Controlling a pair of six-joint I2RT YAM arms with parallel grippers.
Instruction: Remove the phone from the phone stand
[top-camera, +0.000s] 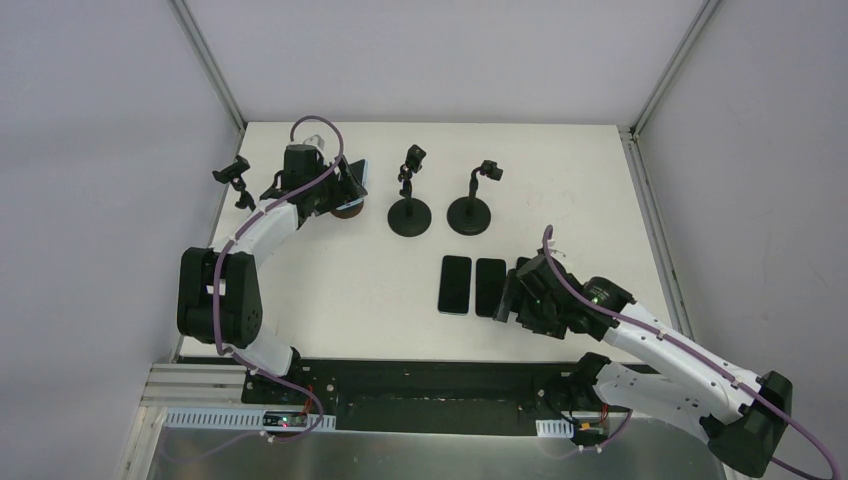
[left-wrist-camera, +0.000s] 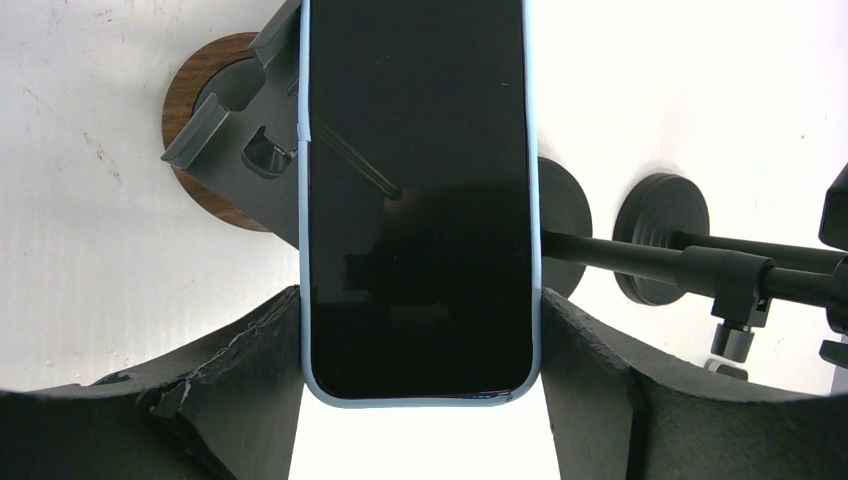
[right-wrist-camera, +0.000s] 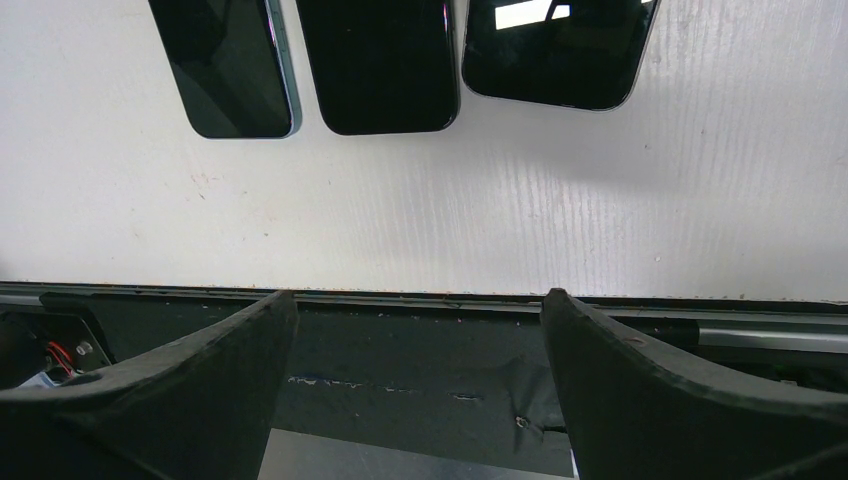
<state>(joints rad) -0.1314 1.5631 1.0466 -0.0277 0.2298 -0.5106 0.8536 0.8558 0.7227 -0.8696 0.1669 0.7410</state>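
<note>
We see a white table (top-camera: 340, 270) inside pale grey walls with metal corner posts. From above, the arm at upper left hides most of its load. The left wrist view shows the phone (left-wrist-camera: 420, 200), with the grey phone stand (left-wrist-camera: 235, 130) behind its left edge and the left jaws closed on its long sides. The right jaws gape wide and empty at lower right. Their camera shows three loose phones (right-wrist-camera: 380, 60); the top view shows two plainly.
</note>
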